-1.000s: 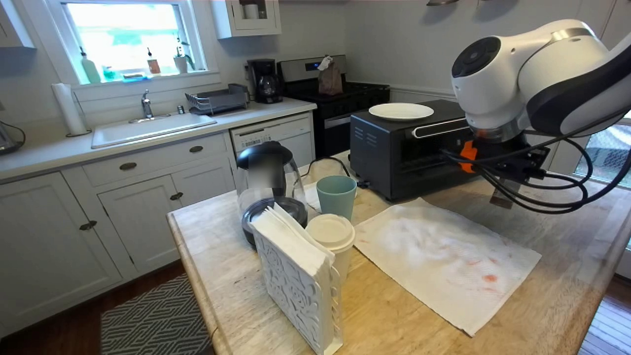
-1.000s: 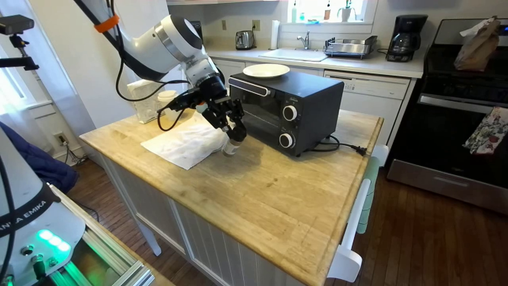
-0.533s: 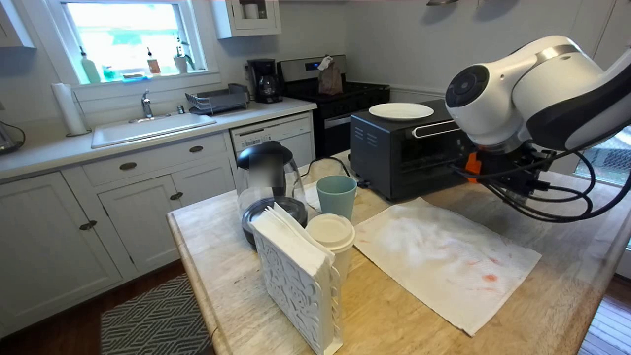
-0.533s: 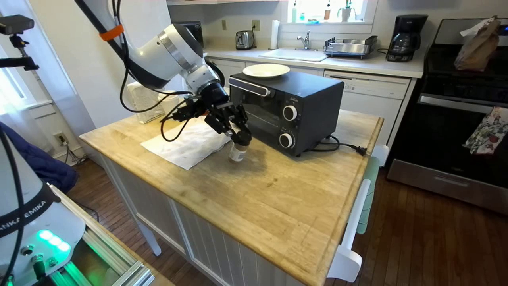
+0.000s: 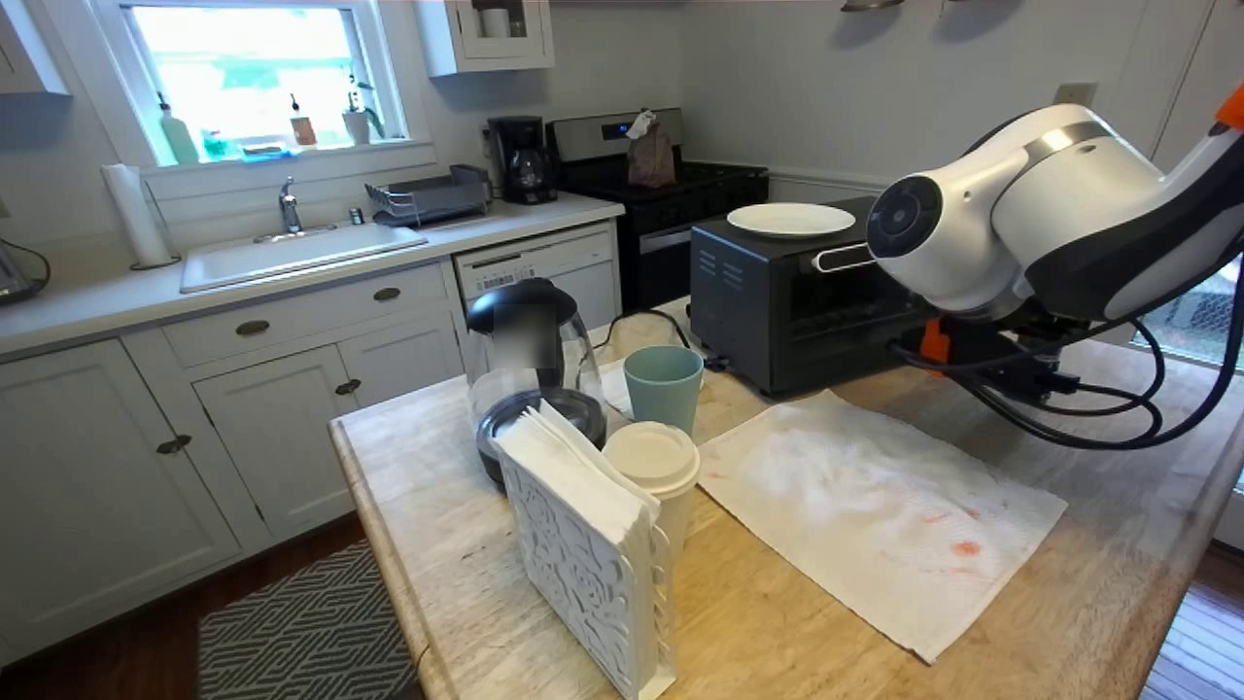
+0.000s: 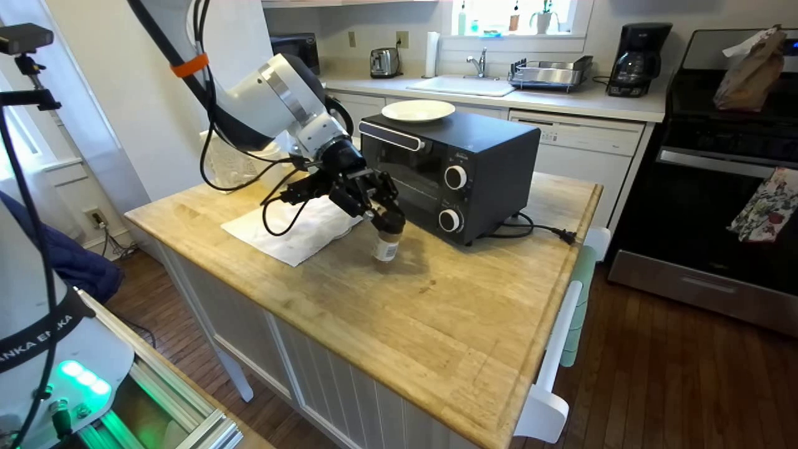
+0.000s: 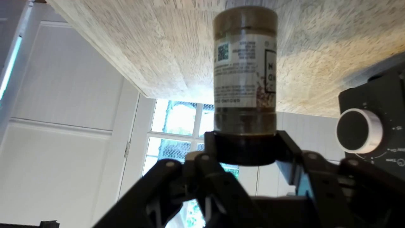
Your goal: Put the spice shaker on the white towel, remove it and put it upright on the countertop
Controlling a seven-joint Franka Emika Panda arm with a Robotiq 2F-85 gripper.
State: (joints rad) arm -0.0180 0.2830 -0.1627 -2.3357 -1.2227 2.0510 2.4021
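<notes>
The countertop (image 6: 449, 324) extends across both exterior views and fills the upper part of the wrist view, which stands inverted. The robot arm (image 5: 1059, 214) is cut off by the picture edge in both exterior views. The toaster oven (image 6: 455, 181) appears in the wrist view only as a cropped portion. The white towel (image 5: 836, 506) lies nearly whole in an exterior view. The gripper (image 7: 247, 145) is clamped on the dark cap (image 7: 245, 153) of the spice shaker (image 6: 386, 249), which is over the countertop, beside the towel and near the oven. The shaker's long axis is close to vertical, leaning slightly: cap up, base toward the wood; contact there cannot be determined. Behind arm and cables (image 5: 1098, 446), the shaker cannot be made out in an exterior view. The label (image 7: 242, 69) is partly legible in the wrist view alone, upside down. Small reddish stains (image 5: 965, 549) mark the towel.
</notes>
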